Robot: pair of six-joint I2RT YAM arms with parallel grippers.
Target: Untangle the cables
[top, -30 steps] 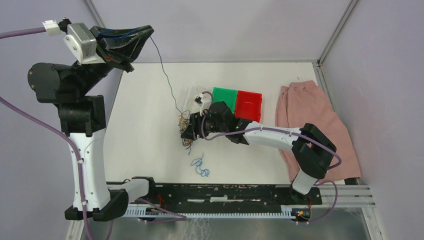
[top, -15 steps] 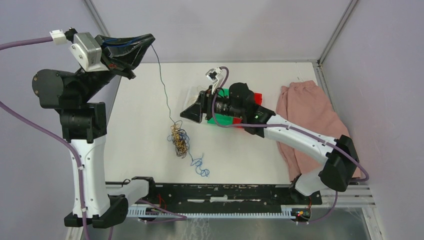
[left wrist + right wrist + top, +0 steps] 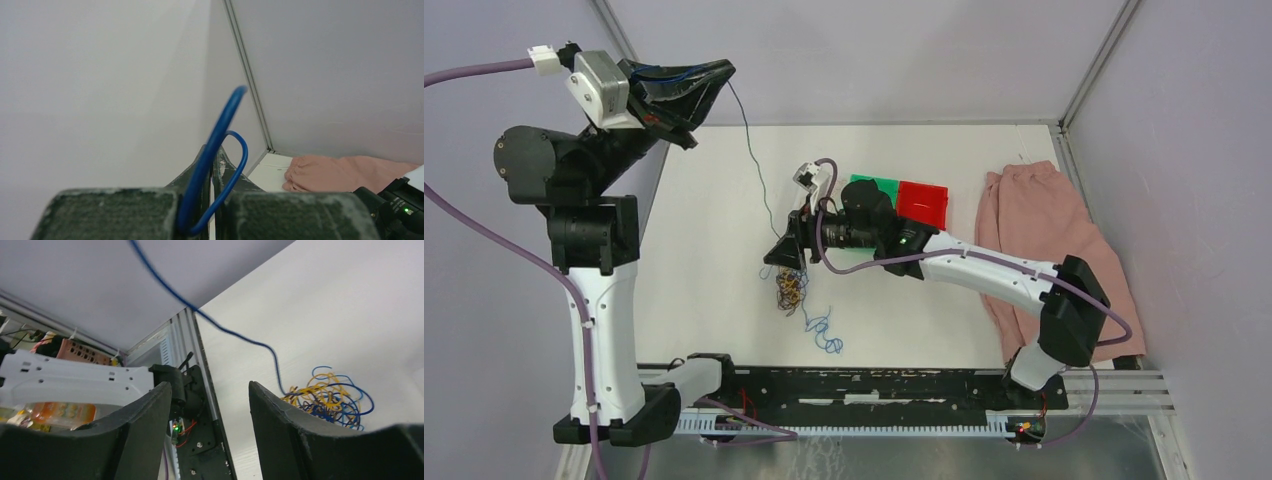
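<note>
Left end effector (image 3: 716, 75): hovering high at far left, jaws pinching shut on a blue strand (image 3: 220, 130).
Blue strand: hanging down from that grip to the tangle.
Cables (image 3: 789, 288): lying as a blue, brown and yellow tangle on the surface (image 3: 704, 230), near its centre.
Right end effector (image 3: 780, 256): hovering well above the tangle, jaws standing apart, gripping nothing.

A robotics lab test cell: plain grey panel walls (image 3: 874, 50) on aluminium posts (image 3: 1100, 62) enclose a white table (image 3: 704, 250).
</note>
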